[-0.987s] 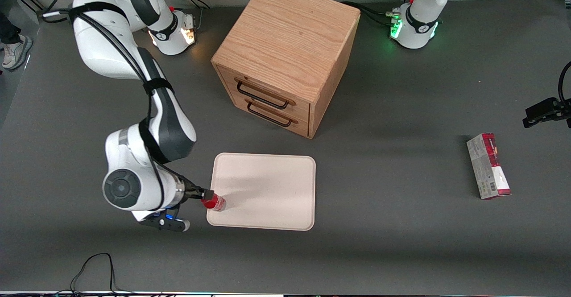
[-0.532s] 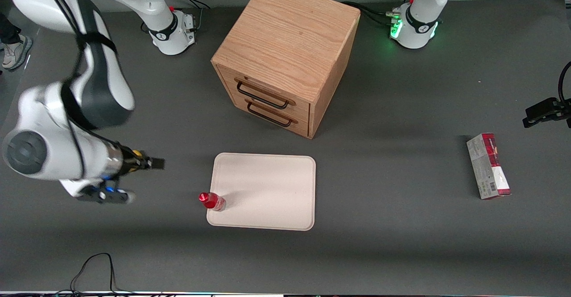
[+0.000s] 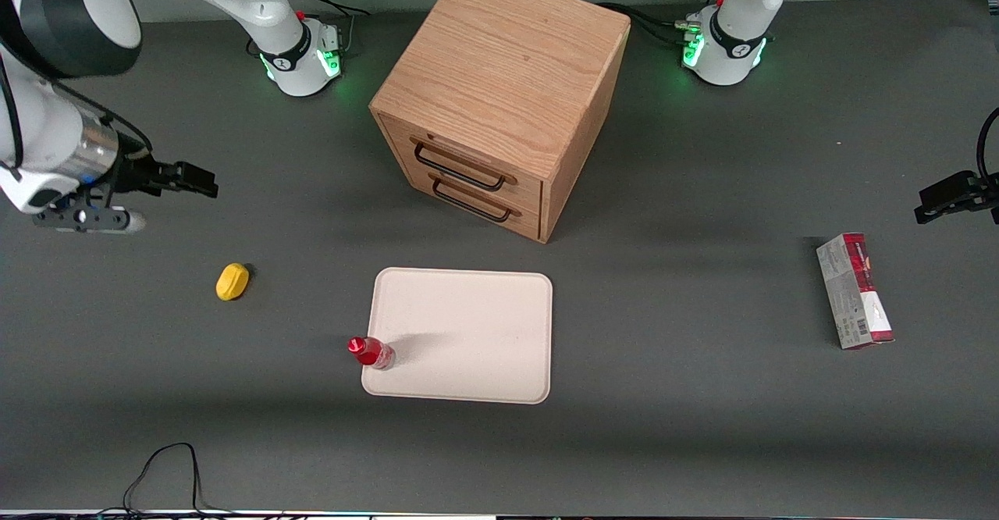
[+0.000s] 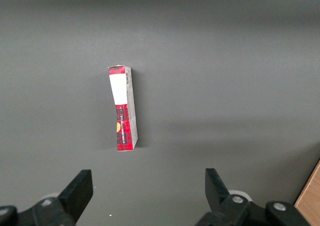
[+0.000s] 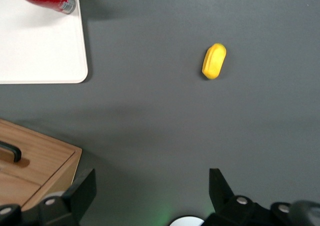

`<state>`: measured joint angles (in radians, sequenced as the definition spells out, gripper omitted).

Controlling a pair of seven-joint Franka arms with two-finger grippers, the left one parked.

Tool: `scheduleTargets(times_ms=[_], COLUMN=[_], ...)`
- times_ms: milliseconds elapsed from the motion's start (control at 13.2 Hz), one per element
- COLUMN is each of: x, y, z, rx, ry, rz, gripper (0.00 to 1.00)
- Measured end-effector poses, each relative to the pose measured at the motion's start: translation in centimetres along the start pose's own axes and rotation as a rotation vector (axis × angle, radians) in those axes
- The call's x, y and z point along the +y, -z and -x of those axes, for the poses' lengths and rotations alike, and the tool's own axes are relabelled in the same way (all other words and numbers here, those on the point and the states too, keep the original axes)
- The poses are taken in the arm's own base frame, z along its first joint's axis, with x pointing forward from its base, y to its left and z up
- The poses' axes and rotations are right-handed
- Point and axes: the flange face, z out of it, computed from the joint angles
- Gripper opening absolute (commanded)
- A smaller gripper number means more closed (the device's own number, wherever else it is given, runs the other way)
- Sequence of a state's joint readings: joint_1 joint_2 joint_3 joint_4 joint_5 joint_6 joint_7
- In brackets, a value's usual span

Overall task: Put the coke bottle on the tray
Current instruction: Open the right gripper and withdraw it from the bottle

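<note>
Matte grey tabletop point(image 3: 663, 426) carries the flat cream tray point(image 3: 468, 325); glossy coke bottle point(image 3: 371, 352) stands upright on its edge; fingers point(image 3: 204, 181) spread wide, empty, well apart from it.

White arm shells, dark grey joints, black end effector point(image 3: 204, 182), seemingly green-lit bases

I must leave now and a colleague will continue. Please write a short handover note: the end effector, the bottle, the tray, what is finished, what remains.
End effector: open, holds nothing, raised over bare table toward the working arm's end, well away from the tray.
Coke bottle: stands upright on the tray, just inside the edge that faces the working arm, at the corner nearer the front camera.
Other things: a yellow oblong block lies on the table between the end effector and the tray; a carton lies toward the parked arm's end; a wooden drawer cabinet stands farther from the front camera than the tray.
Done: bottle placed and released.
Left: nothing apparent; perhaps confirm it stands steady so near the rim.
</note>
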<state>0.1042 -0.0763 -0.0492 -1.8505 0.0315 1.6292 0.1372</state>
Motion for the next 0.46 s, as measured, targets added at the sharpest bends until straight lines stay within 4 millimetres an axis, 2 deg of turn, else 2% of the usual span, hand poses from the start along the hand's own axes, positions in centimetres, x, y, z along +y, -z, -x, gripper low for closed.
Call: scheduleTargets(times_ms=[228,456], x=[1.8,5.4], y=[1.6,2.1], z=[1.9,1.3], rx=[0.031,0.041], ry=[-0.026,-0.028], rz=[-0.015,-0.023], gripper=[1.0,1.0])
